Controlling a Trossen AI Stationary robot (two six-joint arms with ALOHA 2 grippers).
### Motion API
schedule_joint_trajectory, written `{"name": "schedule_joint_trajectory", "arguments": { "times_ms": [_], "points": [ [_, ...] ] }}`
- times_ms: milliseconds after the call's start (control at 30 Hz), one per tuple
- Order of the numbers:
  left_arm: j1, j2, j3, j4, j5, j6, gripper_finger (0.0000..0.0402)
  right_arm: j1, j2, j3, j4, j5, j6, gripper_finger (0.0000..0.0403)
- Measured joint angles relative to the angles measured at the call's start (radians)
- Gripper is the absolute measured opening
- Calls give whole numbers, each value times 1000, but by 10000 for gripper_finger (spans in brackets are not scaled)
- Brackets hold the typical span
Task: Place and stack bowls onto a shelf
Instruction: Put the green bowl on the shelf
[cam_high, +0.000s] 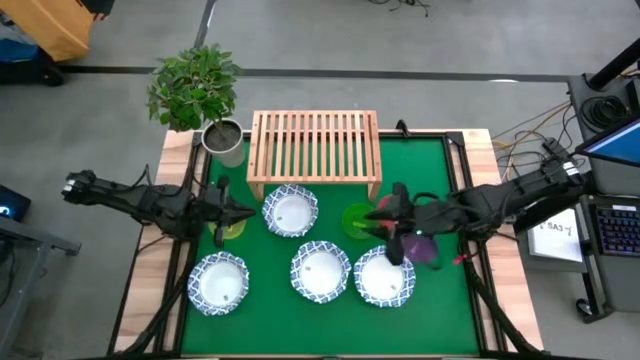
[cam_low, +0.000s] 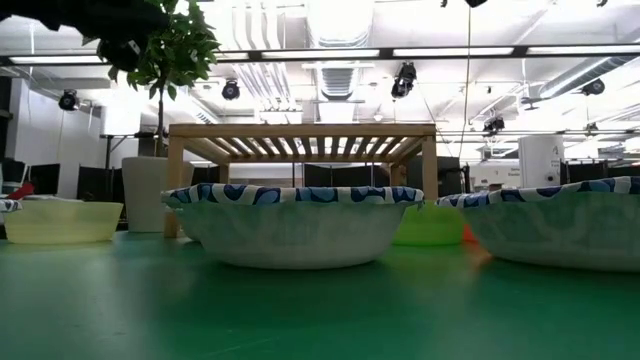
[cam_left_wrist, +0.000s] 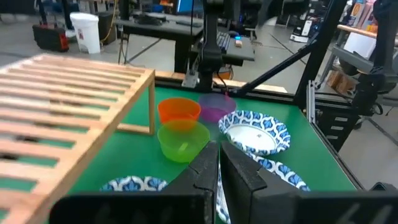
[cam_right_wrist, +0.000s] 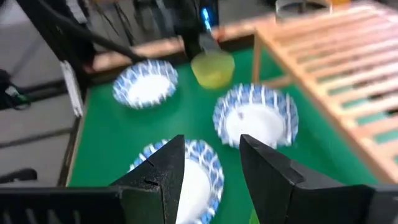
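The light-wood slatted shelf (cam_high: 313, 145) stands at the far middle of the green mat. Four white bowls with blue rims lie on the mat, one near the shelf (cam_high: 290, 210) and three in a near row: left (cam_high: 219, 282), middle (cam_high: 320, 270), right (cam_high: 385, 277). A green bowl (cam_high: 355, 220), an orange bowl (cam_left_wrist: 179, 109) and a purple bowl (cam_high: 428, 250) sit at the right. A yellow bowl (cam_high: 230, 228) sits at the left. My left gripper (cam_high: 248, 213) is shut and empty beside the white bowl near the shelf. My right gripper (cam_right_wrist: 211, 168) is open and empty, above the small bowls.
A grey pot with a leafy plant (cam_high: 222, 137) stands at the shelf's left end. The table's wooden border (cam_high: 470, 140) frames the mat. Bare mat (cam_high: 300, 325) lies near the front edge. A monitor and cables (cam_high: 610, 150) are off the table's right.
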Motion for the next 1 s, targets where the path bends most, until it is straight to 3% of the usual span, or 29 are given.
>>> {"name": "schedule_joint_trajectory", "arguments": {
  "times_ms": [200,333,1000],
  "points": [
    [0,11,39,-9,0,35,0,0,134,134,-278,-33,180,144],
    [-8,8,28,-12,0,17,0,0,207,165,-383,-71,216,144],
    [-11,8,50,-47,19,28,0,-182,450,171,-437,-73,-42,144]
  ]
}}
